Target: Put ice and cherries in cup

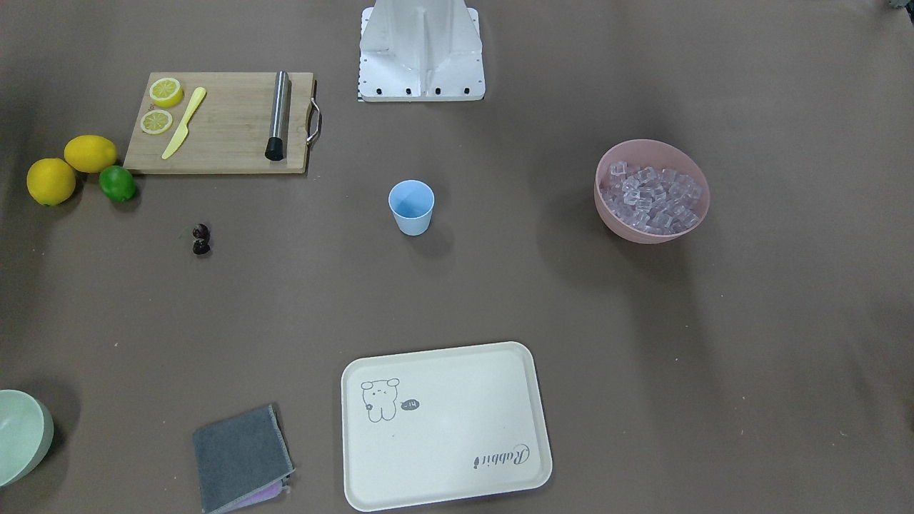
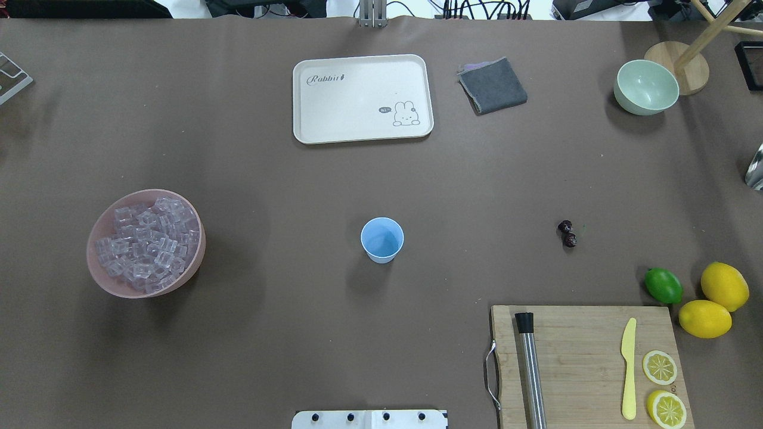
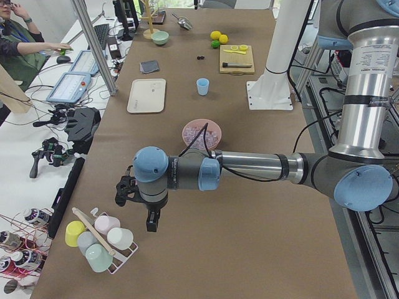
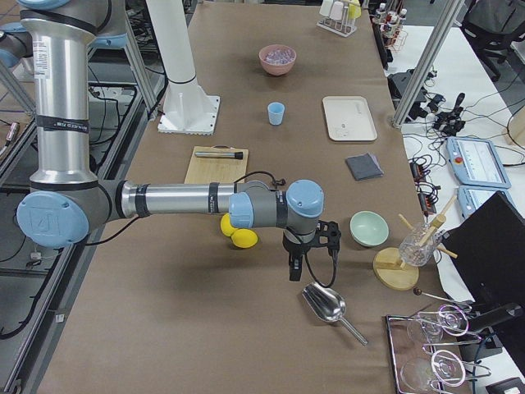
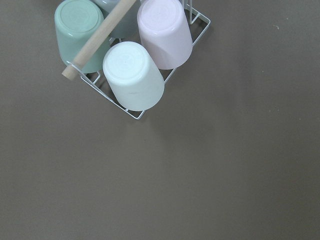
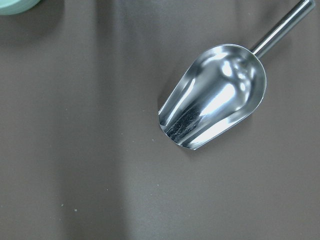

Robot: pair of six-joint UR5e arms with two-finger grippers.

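Blue-capped joints are showing on the left arm (image 3: 249,167) and the right arm (image 4: 180,199), each reaching out level over its own table end with the wrist pointing straight down. The left gripper (image 3: 151,221) is hanging above a wire rack (image 5: 134,114) of upturned tumblers (image 5: 134,75). The right gripper (image 4: 293,269) is hanging above a steel scoop (image 6: 212,95). Whether either tool is clenched or released cannot be told. In the overhead view the cup (image 2: 382,239) is standing upright mid-table, with the ice (image 2: 149,244) filling the pink bowl (image 2: 113,286) at its 9 o'clock and the cherries (image 2: 567,233) lying at its 3 o'clock.
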